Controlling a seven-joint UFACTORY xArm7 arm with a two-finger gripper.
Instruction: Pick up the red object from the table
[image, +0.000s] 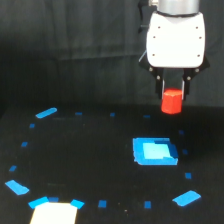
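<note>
The red object (171, 101) is a small red-orange stubby block held between the fingers of my gripper (172, 92), which hangs from the white arm body at the upper right of the exterior view. The block is off the table (90, 165), a black surface dotted with blue tape marks, and its lower half sticks out below the dark fingertips. My gripper is shut on it.
A flat bright blue square piece (154, 151) lies on the table below and slightly left of the gripper. Blue tape strips sit at the left (46, 113), lower left (17, 187) and lower right (186, 198). A bright white patch (54, 213) is at the bottom edge.
</note>
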